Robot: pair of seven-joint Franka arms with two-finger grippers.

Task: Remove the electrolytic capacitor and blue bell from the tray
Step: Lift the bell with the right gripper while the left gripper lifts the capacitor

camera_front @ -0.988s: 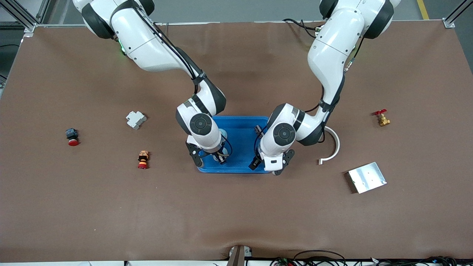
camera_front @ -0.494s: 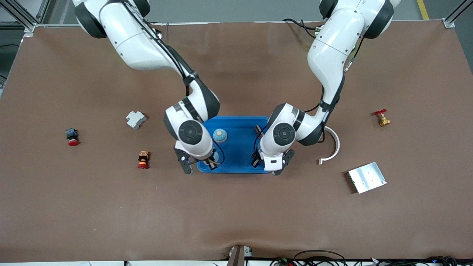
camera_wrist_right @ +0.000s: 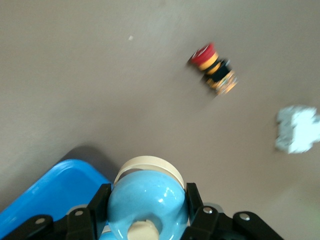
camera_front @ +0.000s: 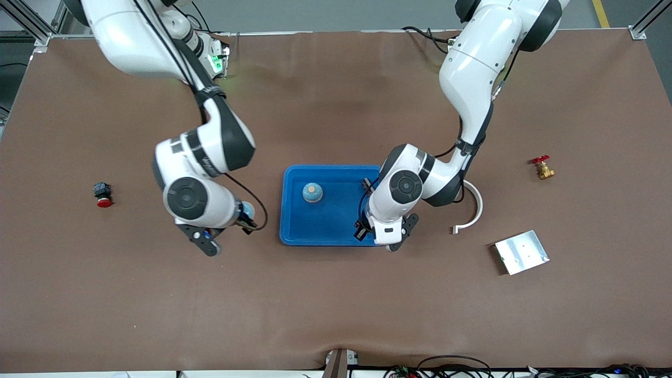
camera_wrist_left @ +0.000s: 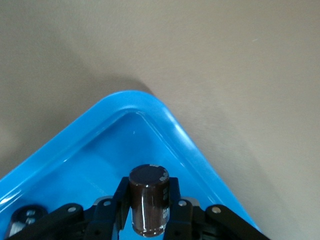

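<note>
A blue tray (camera_front: 336,231) lies mid-table, and a light-blue domed bell (camera_front: 312,192) sits in it. My right gripper (camera_front: 245,213) is off the tray toward the right arm's end. It is shut on another light-blue bell with a cream base (camera_wrist_right: 147,200). The tray's corner (camera_wrist_right: 50,195) shows in the right wrist view. My left gripper (camera_front: 362,228) is over the tray's corner toward the left arm's end. It is shut on a dark brown cylindrical capacitor (camera_wrist_left: 148,200), held above the tray floor (camera_wrist_left: 100,160).
A red-and-orange button (camera_wrist_right: 215,70) and a whitish block (camera_wrist_right: 297,129) lie on the mat near my right gripper. A black-and-red button (camera_front: 102,194) lies toward the right arm's end. A white curved piece (camera_front: 475,192), a metal plate (camera_front: 521,252) and a brass valve (camera_front: 542,168) lie toward the left arm's end.
My right arm has swung off the tray toward the right arm's end, carrying a light-blue bell. The bell in the tray stayed put. My left arm has hardly moved.
</note>
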